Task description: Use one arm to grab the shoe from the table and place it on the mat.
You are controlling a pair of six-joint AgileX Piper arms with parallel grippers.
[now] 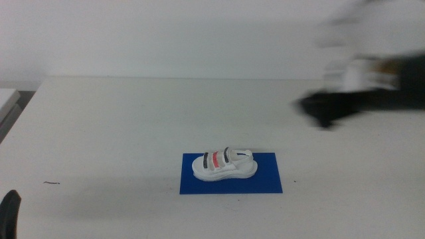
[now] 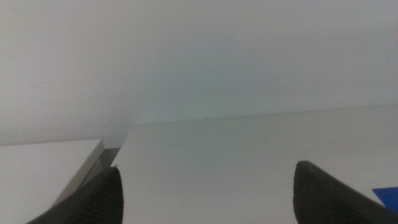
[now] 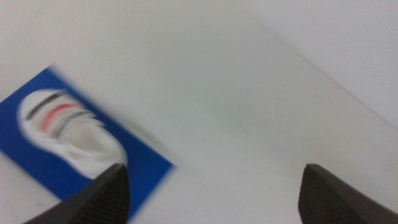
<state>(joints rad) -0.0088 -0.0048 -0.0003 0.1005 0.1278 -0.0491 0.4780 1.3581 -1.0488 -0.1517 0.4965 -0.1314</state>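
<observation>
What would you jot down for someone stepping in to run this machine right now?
Right gripper: open, empty, above the table, to the right of and beyond the mat, blurred with motion.
Left gripper: open, empty, waiting at the table's near left corner.
Shoe: lying on the blue mat, upright, free of both grippers.
Done: shoe placed on mat.
Left: apparently only parking the right arm.

No lettering, label or number can be read anywhere (the right arm (image 1: 372, 93) is blurred).

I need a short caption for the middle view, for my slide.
White shoe lies on blue mat; right gripper, blurred, is apart above the table.
</observation>
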